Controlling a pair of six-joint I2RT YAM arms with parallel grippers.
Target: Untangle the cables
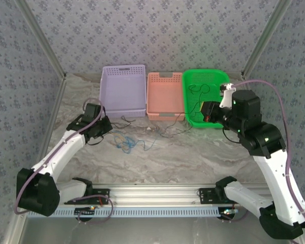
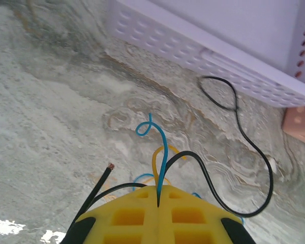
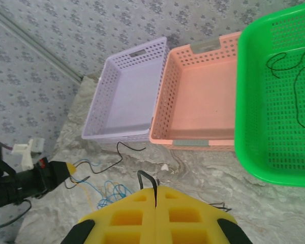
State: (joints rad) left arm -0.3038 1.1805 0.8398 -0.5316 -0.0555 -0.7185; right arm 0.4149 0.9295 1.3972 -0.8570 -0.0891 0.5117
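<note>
The cables lie on the marble table in front of the baskets: a loose blue tangle (image 1: 126,144) (image 3: 112,190) and thin black strands (image 1: 168,131). My left gripper (image 1: 102,126) (image 2: 157,195) is low over the table, shut on a blue cable (image 2: 162,147), a black cable (image 2: 254,152) and a pale yellow one (image 2: 155,160) that rise between its yellow pads. My right gripper (image 1: 206,111) (image 3: 156,195) hangs raised near the green basket's front edge, shut on a black cable loop (image 3: 147,178). Another black cable (image 1: 198,89) (image 3: 282,58) lies inside the green basket.
Three baskets stand in a row at the back: purple (image 1: 123,113), pink (image 1: 165,115) and green (image 1: 213,73). Patterned walls close in both sides and the rear. A loose black cable end with a bare copper tip (image 2: 110,166) lies by my left gripper.
</note>
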